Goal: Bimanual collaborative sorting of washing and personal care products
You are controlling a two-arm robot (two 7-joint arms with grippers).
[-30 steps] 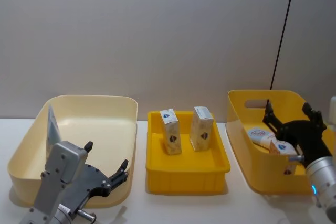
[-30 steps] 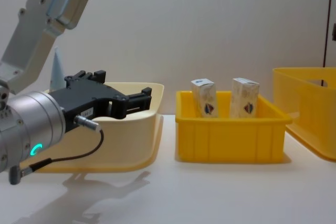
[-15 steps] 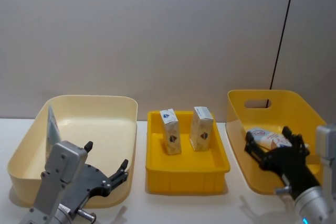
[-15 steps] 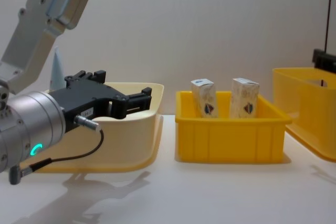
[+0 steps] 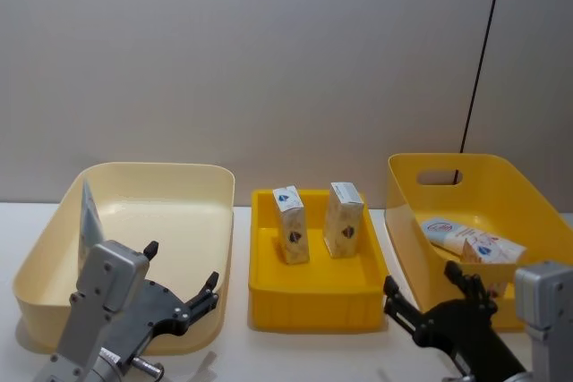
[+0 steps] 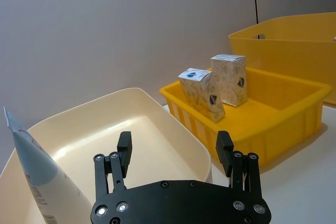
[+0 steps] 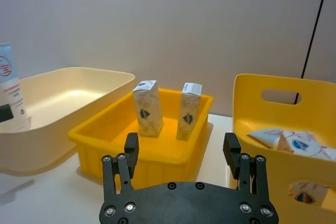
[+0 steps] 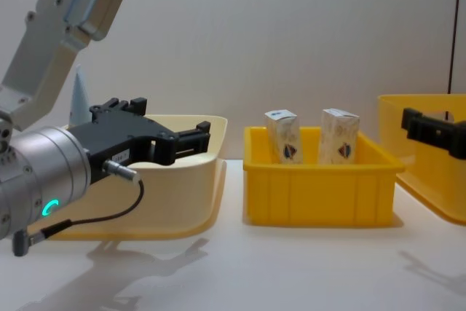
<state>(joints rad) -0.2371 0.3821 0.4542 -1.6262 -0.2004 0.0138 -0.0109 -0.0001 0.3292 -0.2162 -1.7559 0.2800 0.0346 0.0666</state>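
Bins go cream bin (image 5: 192, 187) on one side, bright yellow tray (image 5: 318, 297) in the middle, and a slightly deeper yellow-orange bin (image 5: 466, 172) on the other. The two cartons (image 5: 290, 236) are whitish-cream with a faint pattern and a little blue-and-red emblem, and the tube (image 6: 37, 182) is pale blue with red print. Both grippers, left (image 6: 173, 148) and right (image 7: 181, 150), are plain black, on silver-grey arms.

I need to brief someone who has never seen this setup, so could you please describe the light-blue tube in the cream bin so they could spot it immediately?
Start at the big cream bin on the robot's left. Against its far-left inner wall leans one tall light-blue tube. It is the bin's sole item, whereas the small cartons stand in the middle yellow tray.
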